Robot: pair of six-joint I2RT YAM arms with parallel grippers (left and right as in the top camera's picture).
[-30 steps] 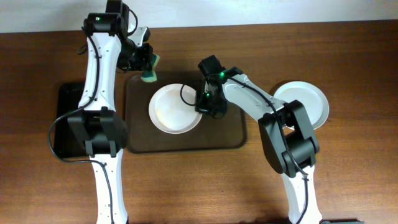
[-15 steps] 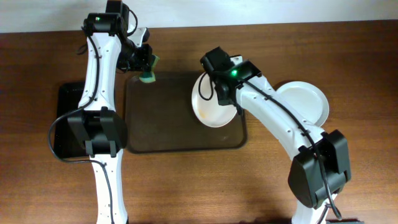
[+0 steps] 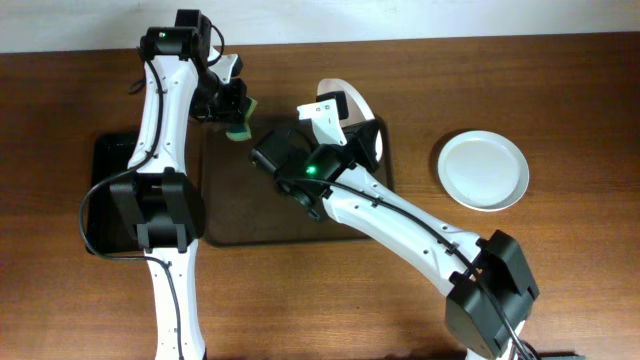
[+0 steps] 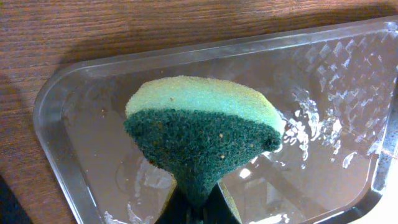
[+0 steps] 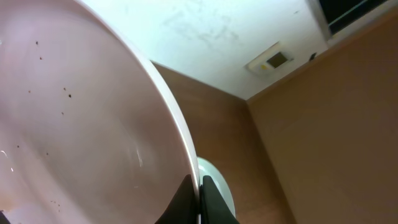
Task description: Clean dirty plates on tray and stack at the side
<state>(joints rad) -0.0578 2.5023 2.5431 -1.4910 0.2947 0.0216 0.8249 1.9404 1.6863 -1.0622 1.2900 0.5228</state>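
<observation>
One plate [image 3: 358,103] stands tilted on edge over the tray's [image 3: 250,215] 1 o'clock corner, rim clamped in the right gripper [image 5: 200,200], while the sponge [image 3: 240,120], pinched in the left gripper [image 4: 198,210], hangs near at its 9 o'clock, a second plate [image 3: 484,170] well apart at 4 o'clock.

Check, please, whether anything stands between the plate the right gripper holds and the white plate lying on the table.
Nothing visible does. The right gripper holds the plate tilted on edge above the tray's far right corner; from there to the white plate on the table, the overhead shows only tray rim and wood.
</observation>
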